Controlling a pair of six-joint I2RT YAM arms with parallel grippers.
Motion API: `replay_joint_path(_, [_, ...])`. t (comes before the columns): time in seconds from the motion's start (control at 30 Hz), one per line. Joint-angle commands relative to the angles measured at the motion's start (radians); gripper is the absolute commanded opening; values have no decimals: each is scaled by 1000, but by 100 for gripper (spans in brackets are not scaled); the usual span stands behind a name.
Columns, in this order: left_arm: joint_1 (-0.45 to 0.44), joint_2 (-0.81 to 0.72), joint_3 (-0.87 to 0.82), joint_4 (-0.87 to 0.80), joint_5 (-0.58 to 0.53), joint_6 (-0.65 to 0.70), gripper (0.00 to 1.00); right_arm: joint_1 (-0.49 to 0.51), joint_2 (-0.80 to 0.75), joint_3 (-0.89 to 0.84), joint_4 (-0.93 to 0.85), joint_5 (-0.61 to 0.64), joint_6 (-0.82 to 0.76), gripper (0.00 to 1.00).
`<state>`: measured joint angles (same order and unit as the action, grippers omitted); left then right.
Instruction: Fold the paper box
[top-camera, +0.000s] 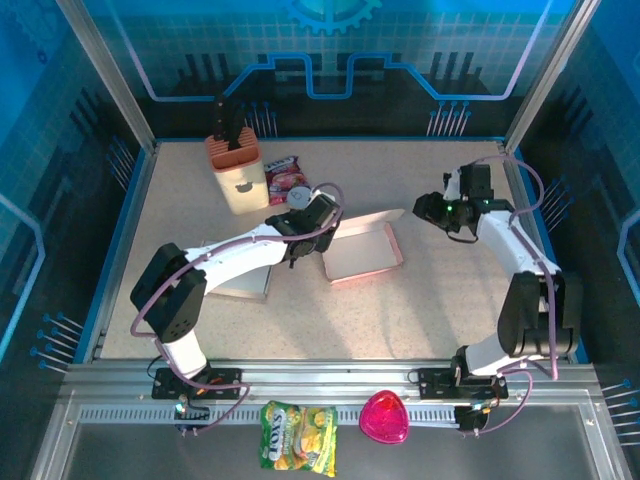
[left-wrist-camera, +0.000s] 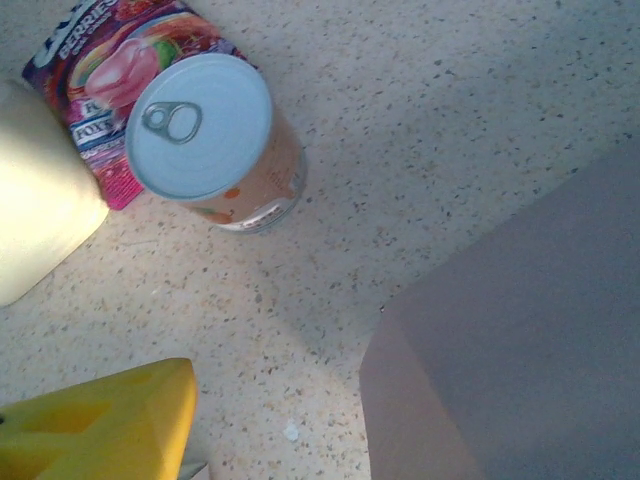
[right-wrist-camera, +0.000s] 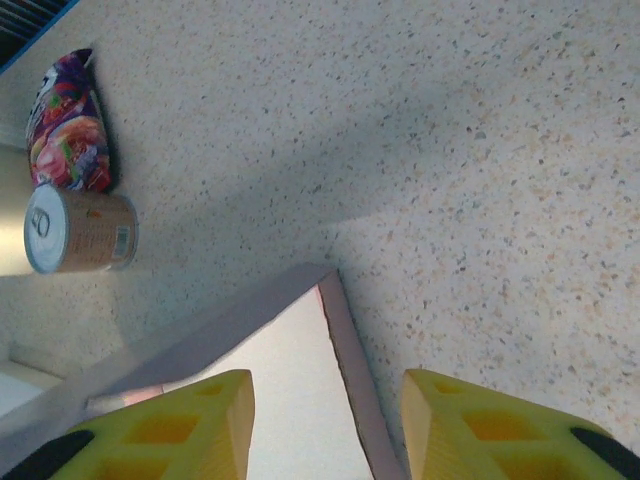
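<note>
The box (top-camera: 365, 255), likely light and flimsy, wants pinching by a wall; right tool (right-wrist-camera: 325, 400) stands apart astride its corner, left tool (top-camera: 312, 232) I cannot tell.

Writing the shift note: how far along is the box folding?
Done: the paper box looks formed into a tray, walls up. In hand: right gripper open, facing a box corner; left gripper beside the box's left side. Left: the top is unclosed.
</note>
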<state>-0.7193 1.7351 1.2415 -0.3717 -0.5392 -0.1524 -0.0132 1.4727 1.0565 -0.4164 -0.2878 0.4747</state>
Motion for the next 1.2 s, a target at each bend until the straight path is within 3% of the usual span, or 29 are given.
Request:
replay_joint_path(0.0, [28, -40, -19, 39, 80, 68, 67, 30, -70, -44, 71, 23, -85, 46])
replay_joint_path(0.17, [33, -36, -16, 37, 107, 110, 55, 33, -79, -75, 145, -8, -187, 53])
replay_joint_path(0.33, [34, -48, -27, 45, 99, 133, 49, 53, -111, -144, 249, 1, -341, 56])
replay_joint_path(0.5, [48, -49, -14, 31, 110, 147, 39, 62, -107, -141, 247, -21, -435, 59])
replay_joint_path(0.87, [80, -17, 28, 27, 112, 169, 36, 144, 72, 49, 117, -50, -576, 61])
replay_joint_path(1.17, [94, -4, 47, 30, 118, 169, 37, 165, 152, 123, 65, -50, -606, 53])
